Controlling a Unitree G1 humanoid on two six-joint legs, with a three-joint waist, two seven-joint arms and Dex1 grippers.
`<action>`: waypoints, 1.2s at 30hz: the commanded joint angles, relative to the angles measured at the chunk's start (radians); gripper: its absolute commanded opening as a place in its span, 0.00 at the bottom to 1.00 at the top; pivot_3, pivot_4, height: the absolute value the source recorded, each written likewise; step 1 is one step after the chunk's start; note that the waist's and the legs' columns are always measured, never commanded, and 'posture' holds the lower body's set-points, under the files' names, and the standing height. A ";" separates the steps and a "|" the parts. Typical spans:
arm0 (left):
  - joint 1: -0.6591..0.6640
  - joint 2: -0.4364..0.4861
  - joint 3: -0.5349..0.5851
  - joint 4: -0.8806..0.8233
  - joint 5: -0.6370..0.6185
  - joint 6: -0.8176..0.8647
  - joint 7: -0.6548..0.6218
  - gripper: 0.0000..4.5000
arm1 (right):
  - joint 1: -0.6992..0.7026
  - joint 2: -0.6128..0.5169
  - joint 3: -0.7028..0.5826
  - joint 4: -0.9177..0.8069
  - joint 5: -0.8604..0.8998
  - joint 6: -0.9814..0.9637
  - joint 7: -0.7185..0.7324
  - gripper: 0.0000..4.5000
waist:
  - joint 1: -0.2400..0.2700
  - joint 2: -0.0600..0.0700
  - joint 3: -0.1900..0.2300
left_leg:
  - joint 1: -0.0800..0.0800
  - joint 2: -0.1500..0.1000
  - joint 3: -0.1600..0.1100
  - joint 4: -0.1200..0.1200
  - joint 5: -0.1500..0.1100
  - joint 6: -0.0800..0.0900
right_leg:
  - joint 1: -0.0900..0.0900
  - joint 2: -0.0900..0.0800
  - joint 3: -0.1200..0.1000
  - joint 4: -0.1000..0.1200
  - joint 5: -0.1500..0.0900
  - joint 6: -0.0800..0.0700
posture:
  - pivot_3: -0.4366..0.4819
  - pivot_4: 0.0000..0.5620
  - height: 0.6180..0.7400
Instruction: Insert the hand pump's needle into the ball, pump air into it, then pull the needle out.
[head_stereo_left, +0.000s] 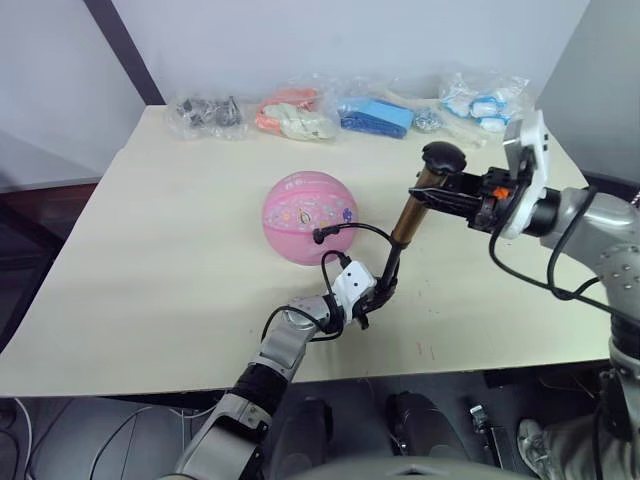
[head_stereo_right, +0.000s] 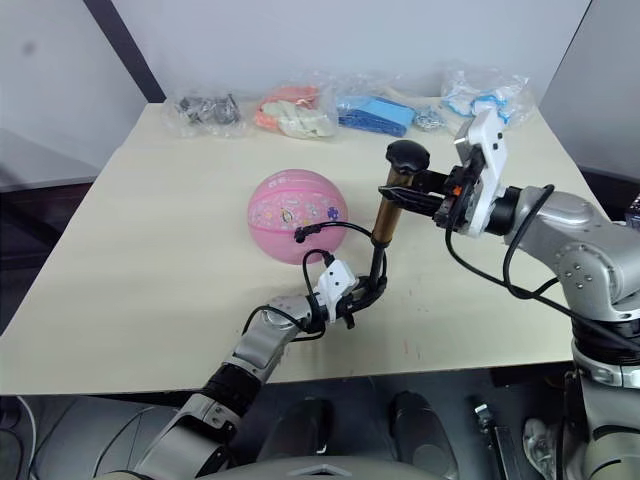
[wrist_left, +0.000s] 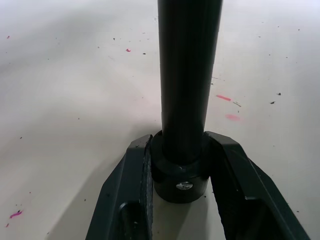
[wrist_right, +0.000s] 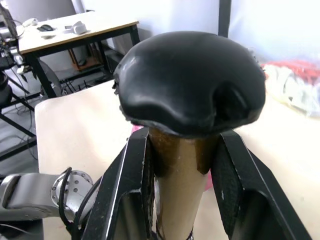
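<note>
Here, hand pump (head_stereo_left: 409, 218) upright just beside the pink ball (head_stereo_left: 308, 216), base clamped by left gripper (head_stereo_left: 372, 296), tube top below handle gripped by right gripper (head_stereo_left: 441, 193), presumably pumping; hose (head_stereo_left: 352, 229) arcing to ball's valve.

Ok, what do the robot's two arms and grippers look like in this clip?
Both arms are silver-grey metal segments with black joints and loose black cables looped outside. The left gripper has two black fingers on a small white wrist block. The right gripper has two black fingers too, behind a larger white housing with orange-red accents.
</note>
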 joint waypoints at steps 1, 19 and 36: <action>0.046 0.037 0.014 0.033 0.019 0.052 0.004 0.24 | 0.110 0.028 0.173 0.152 -0.195 -0.073 -0.008 0.22 | -0.002 -0.004 -0.003 | 0.003 0.001 0.000 0.000 0.000 0.000 | 0.003 0.001 0.000 0.000 -0.001 -0.002 | 0.48 0.27 1.00; 0.062 0.040 0.029 -0.028 0.007 0.092 0.010 0.24 | 0.252 0.231 0.365 0.575 -0.467 -0.372 0.050 0.22 | -0.025 -0.010 -0.023 | 0.029 0.007 0.000 -0.012 0.000 0.000 | 0.017 0.004 0.003 0.000 -0.005 -0.009 | 0.48 0.27 1.00; 0.051 0.035 0.035 -0.056 -0.003 0.099 0.003 0.24 | 0.226 0.202 0.320 0.443 -0.453 -0.346 0.041 0.22 | -0.022 -0.005 -0.022 | 0.026 0.009 0.000 -0.014 -0.001 -0.001 | 0.014 0.003 0.003 -0.001 -0.006 -0.010 | 0.48 0.27 1.00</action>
